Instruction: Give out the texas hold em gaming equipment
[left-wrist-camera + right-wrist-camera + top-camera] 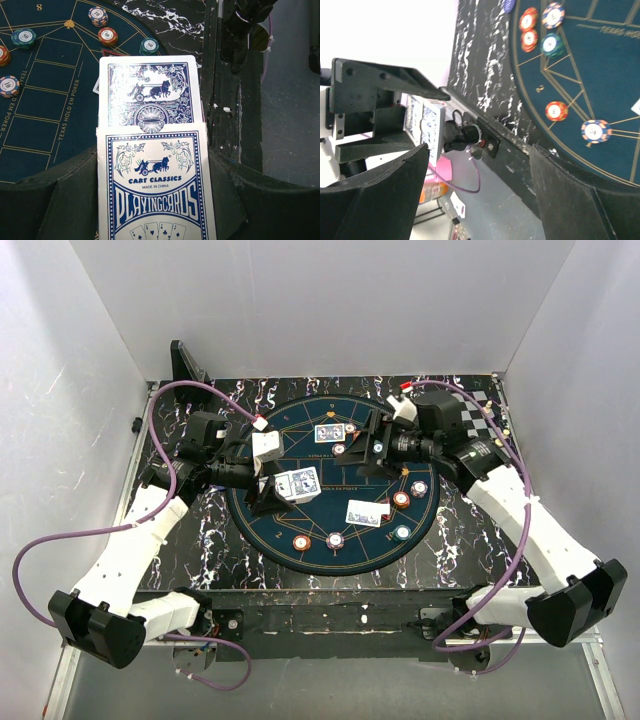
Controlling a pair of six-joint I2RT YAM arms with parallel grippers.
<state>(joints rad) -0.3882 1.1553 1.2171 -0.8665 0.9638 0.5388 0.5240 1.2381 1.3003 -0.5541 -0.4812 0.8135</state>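
Note:
My left gripper (285,487) is shut on a blue-and-white playing-card box (297,483), held above the left part of the round blue mat (300,410). In the left wrist view the box (155,185) fills the middle and one blue-backed card (147,90) sticks out of its top. My right gripper (368,445) is open and empty above the mat's back right, facing the box. Its fingers (395,185) show nothing between them. Cards lie on the mat at the back (330,433) and the front right (366,512). Striped chips (402,499) lie around the mat.
A chessboard (490,410) with small pieces lies at the back right corner. More chips sit near the mat's front (334,539) and show in the wrist views (108,36) (556,111). A black stand (188,362) is at the back left. Purple cables run along both arms.

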